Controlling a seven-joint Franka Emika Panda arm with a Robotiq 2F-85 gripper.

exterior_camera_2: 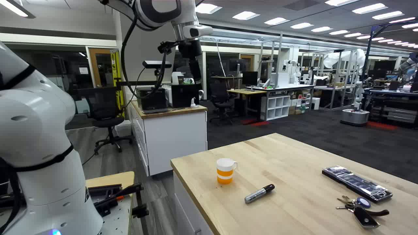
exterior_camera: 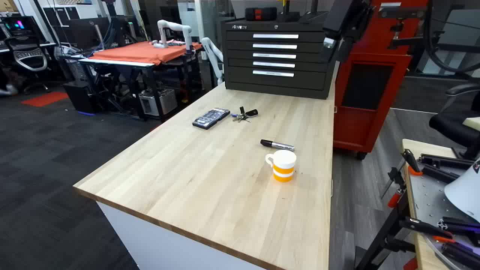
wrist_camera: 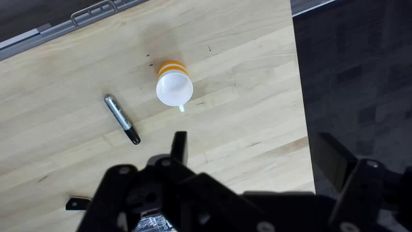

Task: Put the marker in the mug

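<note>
Left of centre in the wrist view, the loose marker suggests the pickup step: the spread, empty tool should align above it.

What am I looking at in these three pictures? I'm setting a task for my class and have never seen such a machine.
The machine is a white robot arm, tipped with a black two-fingered gripper. Two pictures are taken from outside, looking across the scene; the wrist view is taken from the arm's own wrist, looking down past the gripper. On the wooden tabletop, a white mug with orange bands stands upright, with a black-capped grey marker lying near it, not touching. Elsewhere on it are a bunch of keys, a flat black case with a clear top and a black tool chest. Nothing is held: the jaws stand wide open.
</note>
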